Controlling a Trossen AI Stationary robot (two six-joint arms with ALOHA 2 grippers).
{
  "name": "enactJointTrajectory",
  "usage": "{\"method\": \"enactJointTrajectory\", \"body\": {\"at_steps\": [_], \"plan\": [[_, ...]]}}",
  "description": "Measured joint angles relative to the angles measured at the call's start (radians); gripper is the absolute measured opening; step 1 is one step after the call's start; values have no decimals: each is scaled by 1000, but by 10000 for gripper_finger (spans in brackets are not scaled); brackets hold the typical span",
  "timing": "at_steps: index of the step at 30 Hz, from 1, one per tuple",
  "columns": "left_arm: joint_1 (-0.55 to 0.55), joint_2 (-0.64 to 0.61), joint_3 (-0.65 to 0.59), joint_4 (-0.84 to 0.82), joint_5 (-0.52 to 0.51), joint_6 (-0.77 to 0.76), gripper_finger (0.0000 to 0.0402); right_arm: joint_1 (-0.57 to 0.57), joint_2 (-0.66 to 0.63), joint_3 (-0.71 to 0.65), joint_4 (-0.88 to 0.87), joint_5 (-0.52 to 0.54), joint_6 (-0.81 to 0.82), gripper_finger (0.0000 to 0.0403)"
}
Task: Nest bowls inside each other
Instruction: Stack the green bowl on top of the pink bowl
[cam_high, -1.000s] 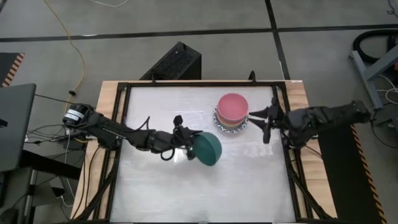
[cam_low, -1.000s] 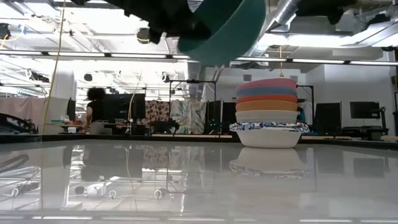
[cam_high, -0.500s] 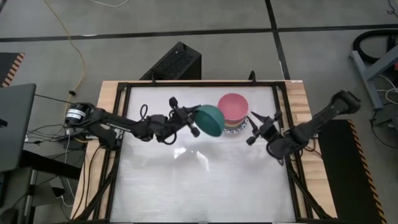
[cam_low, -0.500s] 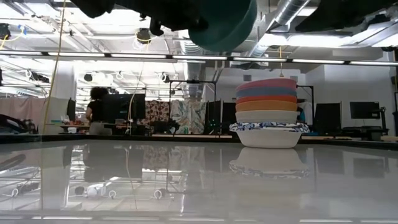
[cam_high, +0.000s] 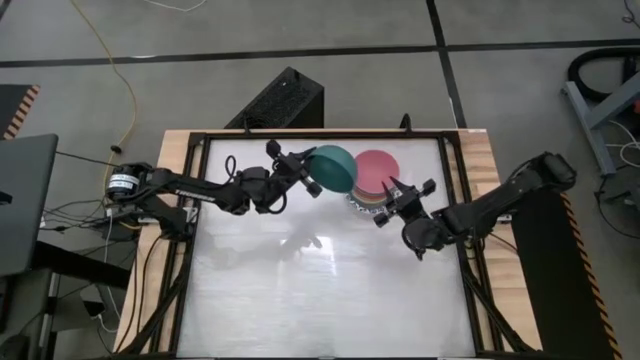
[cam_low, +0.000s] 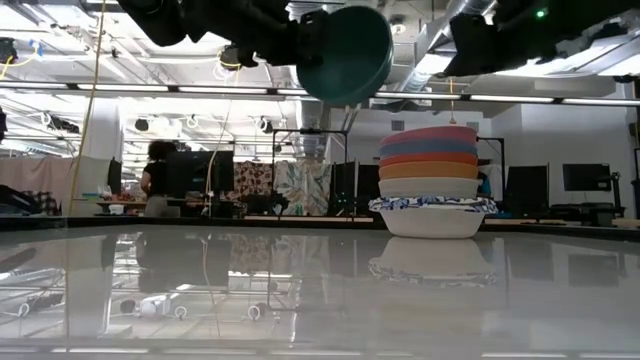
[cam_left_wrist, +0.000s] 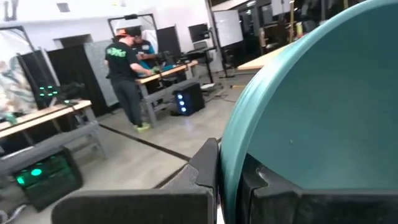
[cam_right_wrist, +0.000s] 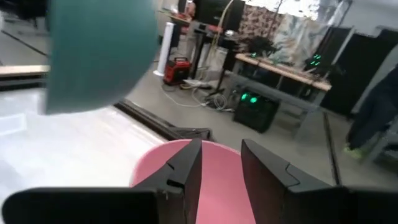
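Holding: the left gripper is clamped on the rim of a plain green round bowl, its two dark fingers pinching the rim edge, as the left wrist view shows.
Green bowl: raised off the table, tipped on its side, upper centre of the high view; in the low view it hangs at the top of the frame, left of and higher than the stack.
Stack: nested round bowls stand on the glossy white table, right of centre in the low view; from the bottom, white with a blue patterned rim, cream, orange, red, blue, pink on top.
Pink bowl: the top of the stack, just right of the green bowl in the high view.
Right gripper: sits at the stack's lower right edge in the high view, fingers parted and holding nothing; in its wrist view the fingers show the pink bowl between them.
Background: a person in a dark shirt stands at a bench, upper left of the left wrist view.
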Motion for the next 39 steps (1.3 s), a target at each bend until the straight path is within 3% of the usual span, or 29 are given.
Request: {"method": "enactJointTrajectory", "body": {"at_steps": [4, 9, 11, 17, 23, 31, 39], "plan": [[29, 0, 0, 3, -8, 36, 0, -15, 20, 0, 204, -85, -135, 132], [65, 0, 0, 10, -15, 57, 0, -48, 20, 0, 577, -358, -404, 132], [74, 0, 0, 10, -36, 82, 0, -59, 20, 0, 684, -411, -475, 132], [90, 0, 0, 31, -63, 152, 0, -120, 28, 0, 755, -500, -522, 132], [110, 0, 0, 61, -74, 153, 0, -195, 140, 11, 851, -514, -555, 132], [150, 0, 0, 54, -99, 145, 0, -271, 302, 151, 873, -515, -693, 132], [172, 0, 0, 40, -101, 148, 0, -322, 406, 261, 867, -441, -698, 136]]}}
